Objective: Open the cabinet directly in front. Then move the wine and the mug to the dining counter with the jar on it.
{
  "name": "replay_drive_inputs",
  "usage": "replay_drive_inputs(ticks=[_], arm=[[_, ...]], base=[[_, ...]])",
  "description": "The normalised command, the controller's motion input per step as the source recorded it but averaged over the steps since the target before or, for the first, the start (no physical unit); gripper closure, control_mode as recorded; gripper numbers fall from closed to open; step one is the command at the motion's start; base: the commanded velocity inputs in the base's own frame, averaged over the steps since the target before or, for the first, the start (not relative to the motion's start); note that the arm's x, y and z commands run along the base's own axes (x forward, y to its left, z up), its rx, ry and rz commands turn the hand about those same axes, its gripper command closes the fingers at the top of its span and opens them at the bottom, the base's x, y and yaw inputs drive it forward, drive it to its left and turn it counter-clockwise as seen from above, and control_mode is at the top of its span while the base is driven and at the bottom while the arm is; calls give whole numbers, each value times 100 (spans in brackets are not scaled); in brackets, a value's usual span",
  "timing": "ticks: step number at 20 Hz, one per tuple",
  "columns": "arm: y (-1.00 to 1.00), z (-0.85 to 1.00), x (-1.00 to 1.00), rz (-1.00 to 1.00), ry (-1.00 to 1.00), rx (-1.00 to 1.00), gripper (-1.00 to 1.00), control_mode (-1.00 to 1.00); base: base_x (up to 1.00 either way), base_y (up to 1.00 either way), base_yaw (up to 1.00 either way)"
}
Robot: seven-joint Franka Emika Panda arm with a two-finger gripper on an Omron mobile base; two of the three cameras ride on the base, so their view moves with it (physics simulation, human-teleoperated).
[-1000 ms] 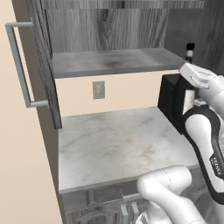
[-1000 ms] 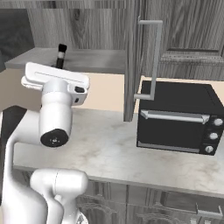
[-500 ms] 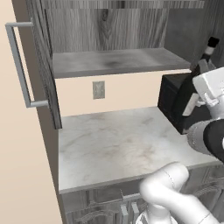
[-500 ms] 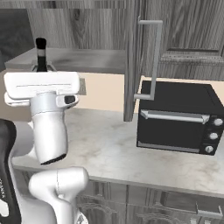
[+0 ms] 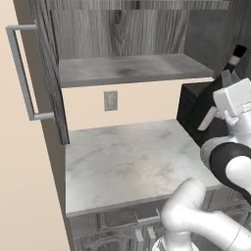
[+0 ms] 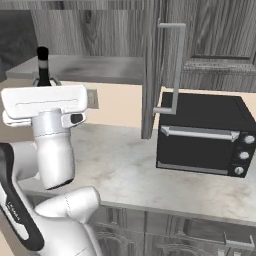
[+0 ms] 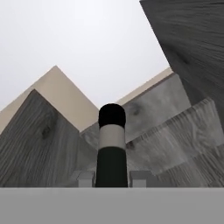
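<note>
i have the arm folded up tight beside the base, forearm rising steeply and the hand level with the open cabinet [image 5: 122,34], wrist tipped so the pincer [image 7: 111,178] points upward. the pincer is closed narrowly on the wine [image 7: 112,148], whose dark body leans at a slant between the two pale fingertips [image 7: 85,178] with its banded neck and dark cap above them. from the right base camera the wine [image 6: 43,65] pokes up behind the white hand, in front of the left part of the cabinet shelf [image 6: 85,67]. below, the marble counter [image 5: 127,162] carries a black oven [image 6: 205,132] at its right end.
</note>
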Motion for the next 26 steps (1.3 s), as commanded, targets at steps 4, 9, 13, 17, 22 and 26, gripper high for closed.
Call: replay_drive_inputs(ticks=[4, 9, 13, 17, 22, 26], arm=[[-2, -1, -11, 0, -4, 10, 100, -100], [-3, -1, -21, 0, -8, 20, 100, -100], [0, 0, 0, 0, 0, 1, 100, -100], [0, 0, 0, 0, 0, 0, 100, -100], [0, 0, -2, 0, -5, 0, 100, -100], [0, 0, 0, 0, -1, 0, 100, -100]], base=[[0, 0, 0], [0, 0, 0], [0, 0, 0], [0, 0, 0], [0, 0, 0], [0, 0, 0]])
